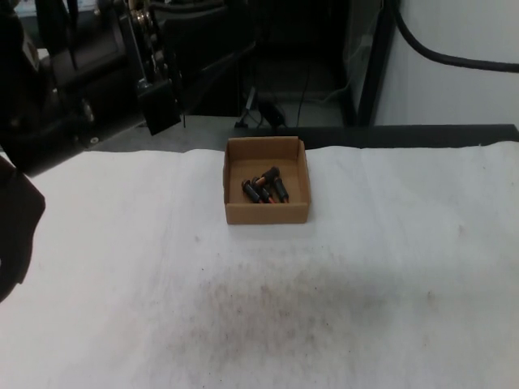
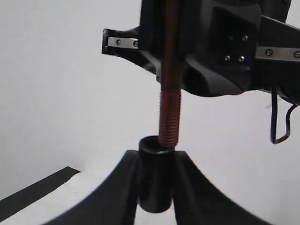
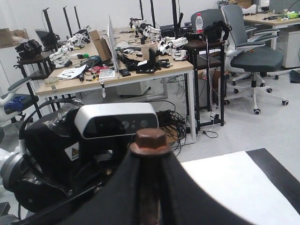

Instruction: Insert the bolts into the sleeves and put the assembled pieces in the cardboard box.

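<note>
The left pincer (image 2: 156, 161) is pinching the sleeve (image 2: 154, 185), the right pincer (image 3: 148, 159) is pinching the bolt (image 2: 169, 117) with its threaded tip at the sleeve mouth, and the cardboard box (image 1: 266, 214) is holding assembled pieces (image 1: 265, 188) near the far edge of the counter (image 1: 365, 284).

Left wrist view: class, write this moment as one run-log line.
left gripper: shut on sleeve | right gripper: shut on bolt | bolt tip: at sleeve mouth | cardboard box: holds assembled pieces
</note>
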